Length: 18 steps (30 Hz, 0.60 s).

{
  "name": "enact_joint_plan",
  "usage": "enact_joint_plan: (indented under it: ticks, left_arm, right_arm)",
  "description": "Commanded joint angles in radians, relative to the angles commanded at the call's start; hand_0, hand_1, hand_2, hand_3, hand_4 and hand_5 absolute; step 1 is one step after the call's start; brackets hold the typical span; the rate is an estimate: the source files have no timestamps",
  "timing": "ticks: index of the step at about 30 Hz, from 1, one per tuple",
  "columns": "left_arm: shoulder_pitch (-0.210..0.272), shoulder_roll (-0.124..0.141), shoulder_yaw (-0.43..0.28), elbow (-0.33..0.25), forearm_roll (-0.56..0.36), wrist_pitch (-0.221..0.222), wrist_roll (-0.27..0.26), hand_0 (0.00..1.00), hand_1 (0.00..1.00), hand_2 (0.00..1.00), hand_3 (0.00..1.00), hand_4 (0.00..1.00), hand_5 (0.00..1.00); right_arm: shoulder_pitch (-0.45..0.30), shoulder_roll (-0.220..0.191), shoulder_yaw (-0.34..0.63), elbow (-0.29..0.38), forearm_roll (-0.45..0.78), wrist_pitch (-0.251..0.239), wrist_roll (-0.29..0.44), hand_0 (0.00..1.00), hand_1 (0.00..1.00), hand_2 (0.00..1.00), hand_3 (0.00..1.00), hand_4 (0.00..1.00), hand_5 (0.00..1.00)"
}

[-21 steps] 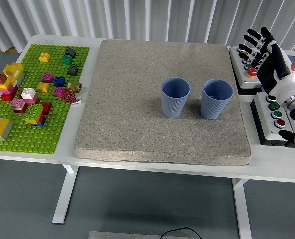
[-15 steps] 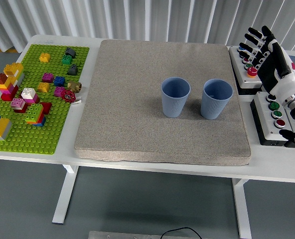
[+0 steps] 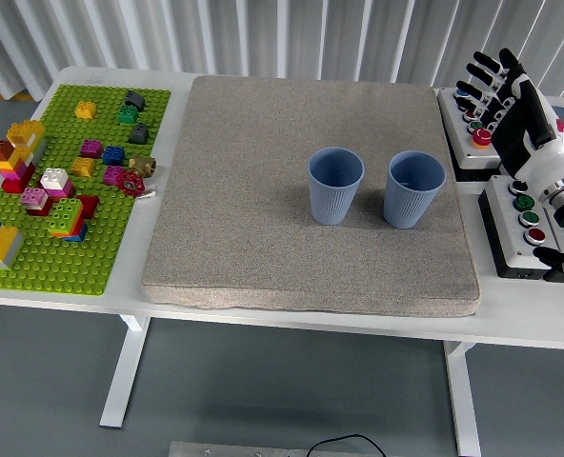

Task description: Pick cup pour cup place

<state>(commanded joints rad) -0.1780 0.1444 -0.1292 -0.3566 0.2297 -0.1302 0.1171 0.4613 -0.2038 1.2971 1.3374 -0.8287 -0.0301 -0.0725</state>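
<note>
We see a white worktop point(image 3: 358, 319) carrying a thick, grainy grey mat point(image 3: 263, 190) with rounded corners. Two matching blue cups stand upright on the mat's right half, just beside each other but apart: the left cup point(image 3: 335, 185) and the right cup point(image 3: 414, 188). Both are tapered, with fine vertical ribbing and a matte finish; we cannot tell whether either holds anything.

Our right hand point(image 3: 499, 90) is raised at the right edge, over a box of coloured buttons point(image 3: 525, 224), fingers spread and holding nothing, well apart from the cups. The left hand is out of view.

We judge the pick has not begun. To do it well, we should bring the hand in from the right, wrap the right cup mid-wall, and avoid nudging its neighbour.

At far left, a studded green baseplate point(image 3: 101, 238) holds scattered plastic bricks.
</note>
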Motion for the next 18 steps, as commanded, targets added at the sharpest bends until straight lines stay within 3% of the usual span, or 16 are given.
enact_joint_plan:
  ticks: [12,13,18]
  left_arm:
    - [-0.006,0.000,0.000,0.001,0.001,0.000,-0.001,0.767,0.829,0.872,0.779,0.520,0.998]
    - [-0.005,-0.001,0.002,0.001,-0.002,0.001,-0.002,0.767,0.829,0.872,0.779,0.520,0.998]
    - [-0.008,-0.001,0.004,0.001,-0.005,0.001,-0.004,0.767,0.829,0.872,0.779,0.520,0.998]
  right_arm:
    - [0.004,-0.005,0.010,-0.001,-0.008,0.003,0.000,0.908,0.851,0.904,0.868,0.755,0.998]
    - [0.004,-0.005,0.008,-0.001,-0.009,0.003,0.000,0.908,0.852,0.905,0.868,0.759,0.950]
    - [0.005,-0.011,0.006,0.000,-0.020,0.008,0.000,0.908,0.852,0.905,0.868,0.759,0.950]
